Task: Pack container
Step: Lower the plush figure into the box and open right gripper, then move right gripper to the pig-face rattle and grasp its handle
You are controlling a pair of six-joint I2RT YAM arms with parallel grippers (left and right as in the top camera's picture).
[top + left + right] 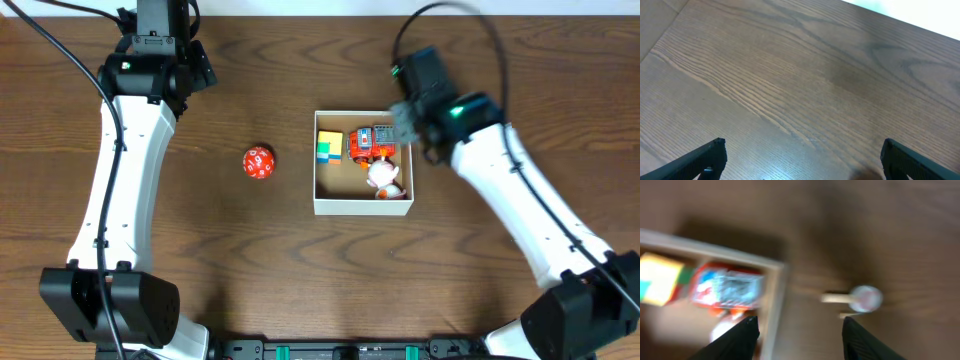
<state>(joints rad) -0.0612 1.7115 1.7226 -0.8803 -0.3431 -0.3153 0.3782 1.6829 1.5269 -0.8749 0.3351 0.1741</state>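
The container, a square shallow box with white walls and a tan inside, sits at the table's middle right. It holds a yellow, green and blue cube, an orange-red toy and a small white figure. A red many-sided die lies on the table left of it. My right gripper hovers over the box's far right corner, open and empty. The blurred right wrist view shows its fingers astride the box wall. My left gripper is at the far left, open over bare wood.
A small white round thing on a pale stick lies on the table just outside the box's wall in the right wrist view; it is too blurred to name. The table's far edge shows in the left wrist view.
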